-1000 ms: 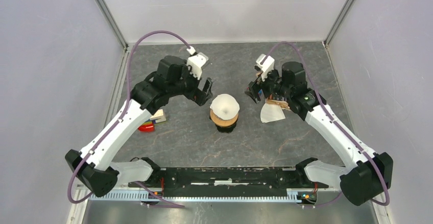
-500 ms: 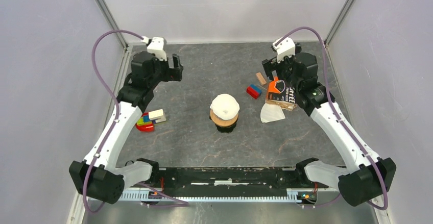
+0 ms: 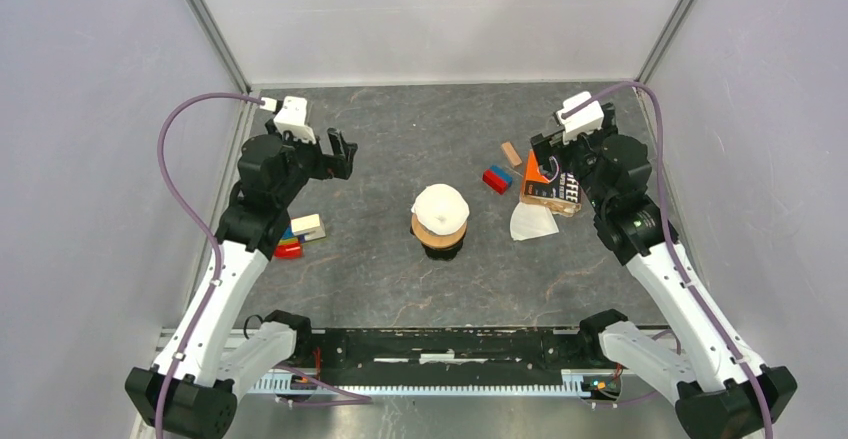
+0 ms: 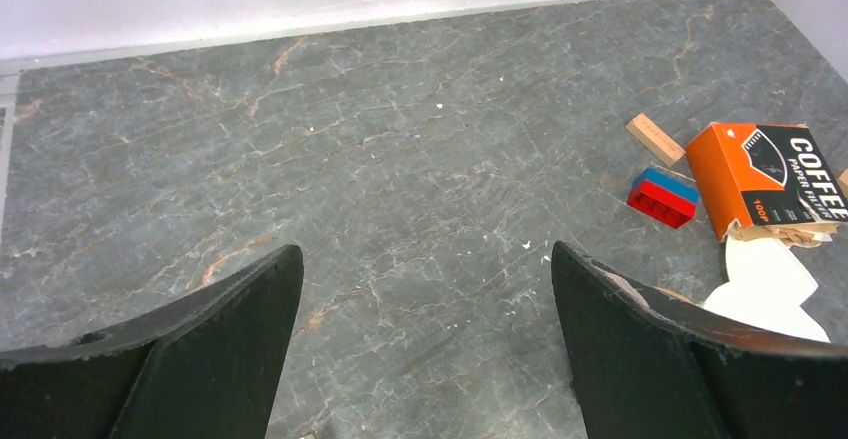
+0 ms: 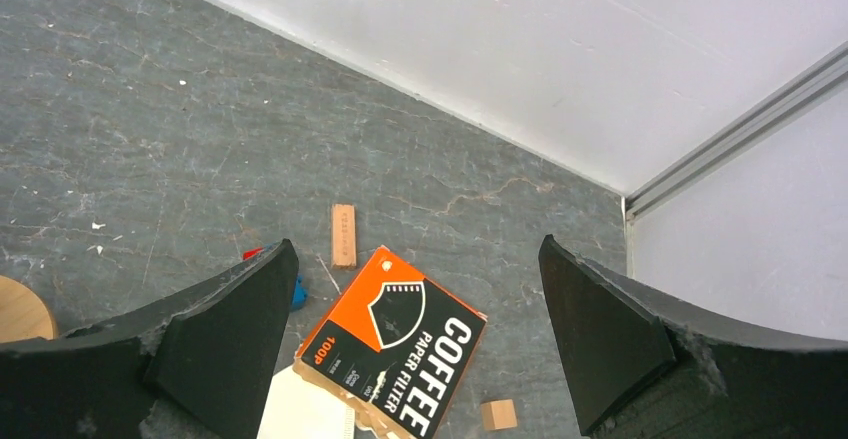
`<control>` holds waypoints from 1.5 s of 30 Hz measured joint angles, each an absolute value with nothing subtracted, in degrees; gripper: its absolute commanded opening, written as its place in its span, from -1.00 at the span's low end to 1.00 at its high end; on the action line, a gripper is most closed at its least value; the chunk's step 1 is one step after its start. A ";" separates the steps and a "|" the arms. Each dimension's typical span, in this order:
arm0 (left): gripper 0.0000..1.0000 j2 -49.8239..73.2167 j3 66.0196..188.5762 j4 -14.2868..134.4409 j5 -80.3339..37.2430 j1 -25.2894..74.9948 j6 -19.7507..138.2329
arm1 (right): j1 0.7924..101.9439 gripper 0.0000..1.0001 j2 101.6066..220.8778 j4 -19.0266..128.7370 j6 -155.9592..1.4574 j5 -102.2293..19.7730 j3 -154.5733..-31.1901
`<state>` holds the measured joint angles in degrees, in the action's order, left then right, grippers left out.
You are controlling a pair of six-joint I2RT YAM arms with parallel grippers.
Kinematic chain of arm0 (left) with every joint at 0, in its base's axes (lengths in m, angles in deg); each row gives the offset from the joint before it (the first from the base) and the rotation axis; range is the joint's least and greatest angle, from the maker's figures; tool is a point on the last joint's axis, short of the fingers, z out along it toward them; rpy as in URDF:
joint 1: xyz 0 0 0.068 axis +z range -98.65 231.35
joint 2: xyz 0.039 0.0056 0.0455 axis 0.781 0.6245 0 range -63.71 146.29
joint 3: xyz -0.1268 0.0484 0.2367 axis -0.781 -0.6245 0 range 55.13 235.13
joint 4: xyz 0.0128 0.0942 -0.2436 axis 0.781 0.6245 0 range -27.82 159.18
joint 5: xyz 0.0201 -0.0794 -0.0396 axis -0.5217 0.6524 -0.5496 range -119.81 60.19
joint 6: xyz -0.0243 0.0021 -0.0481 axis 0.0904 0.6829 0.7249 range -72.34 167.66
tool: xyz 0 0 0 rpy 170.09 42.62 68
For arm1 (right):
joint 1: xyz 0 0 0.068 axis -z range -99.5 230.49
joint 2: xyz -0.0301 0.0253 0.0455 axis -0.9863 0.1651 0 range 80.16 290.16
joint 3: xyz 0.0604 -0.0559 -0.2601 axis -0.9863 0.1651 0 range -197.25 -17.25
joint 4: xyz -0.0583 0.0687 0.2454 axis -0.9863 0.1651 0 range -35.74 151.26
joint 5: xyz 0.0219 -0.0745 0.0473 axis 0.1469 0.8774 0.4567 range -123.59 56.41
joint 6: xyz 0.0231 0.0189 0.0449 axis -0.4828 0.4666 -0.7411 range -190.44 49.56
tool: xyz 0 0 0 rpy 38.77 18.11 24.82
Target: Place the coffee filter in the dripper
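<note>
The coffee filter (image 3: pixel 440 202) sits in the dripper (image 3: pixel 437 231) at mid-tabletop (image 3: pixel 380 269). To its right lies a flat filter (image 3: pixel 530 223), touching the filter box (image 3: pixel 550 187) behind it (a block pair (image 3: pixel 496 178) sits just left of that box). More blocks (image 3: pixel 297 233) lie well to the left.

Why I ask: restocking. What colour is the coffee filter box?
The box is orange, with black and white print; best in the right wrist view.

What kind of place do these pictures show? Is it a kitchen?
Most likely a robot test cell, not a kitchen. Plain pale walls enclose a grey table, a left arm and a right arm are bolted at its near edge, and a coffee filter box lies near toy blocks.
</note>
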<state>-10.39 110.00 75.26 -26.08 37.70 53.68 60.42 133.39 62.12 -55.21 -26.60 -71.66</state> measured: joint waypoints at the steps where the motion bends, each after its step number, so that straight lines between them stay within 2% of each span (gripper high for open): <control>1: 0.99 -10.81 109.69 74.98 -26.08 37.70 53.36 | 60.42 0.96 133.02 61.70 -55.02 -26.63 -71.42; 10: 0.99 -11.53 109.45 72.16 -27.15 37.79 50.73 | 61.73 0.96 130.09 61.83 -54.49 -28.29 -67.79; 45: 0.99 -11.64 109.48 72.79 -24.92 37.88 50.78 | 62.93 0.96 130.77 63.01 -54.51 -34.65 -67.79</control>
